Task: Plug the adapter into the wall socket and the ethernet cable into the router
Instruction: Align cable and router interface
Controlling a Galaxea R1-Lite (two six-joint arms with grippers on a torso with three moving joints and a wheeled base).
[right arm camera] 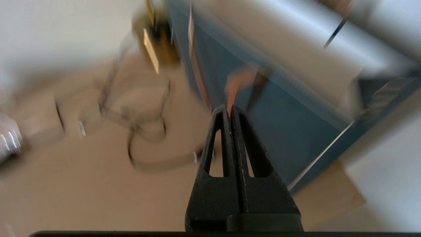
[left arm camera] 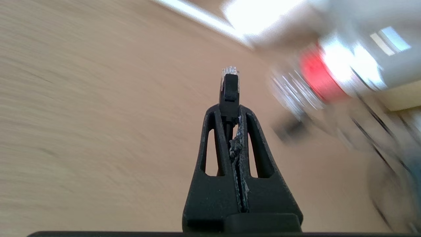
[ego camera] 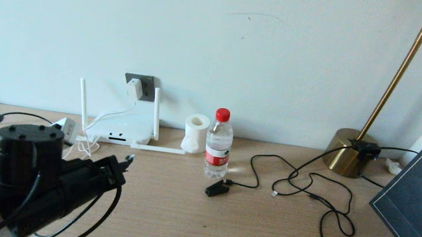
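My left hand [ego camera: 127,163] is pinched shut on the ethernet cable [left arm camera: 230,86], gripped just behind the black boot so that the clear plug tip juts past the fingertips; the rest of the cable loops down from my forearm at the near left of the desk [ego camera: 189,214]. The router [ego camera: 122,128] lies flat against the wall, well ahead of the plug, with dark ports along its near edge. The adapter [ego camera: 134,88] already sits in the wall socket [ego camera: 149,85] above it, its thin white cord [ego camera: 112,115] trailing down over the router.

My right hand [right arm camera: 230,110] is pressed fully shut on nothing, off to the right near a dark blue box [right arm camera: 279,131] and away from the work.

Risks, as I judge them:
- The plug is held by a short length only. If it twists between my fingers, the tip will meet the port askew and jam or skid off the router's edge.
- The router rests loose on the desk. A push that is not straight may shove it back toward the wall rather than seat the plug.
- The white cord and an antenna [ego camera: 83,102] lie near my approach, so I could snag either one.
- The slack loop under my arm may catch and drag the plug off line.
- The water bottle [ego camera: 218,144] stands just to the right and could be knocked if I swing wide.
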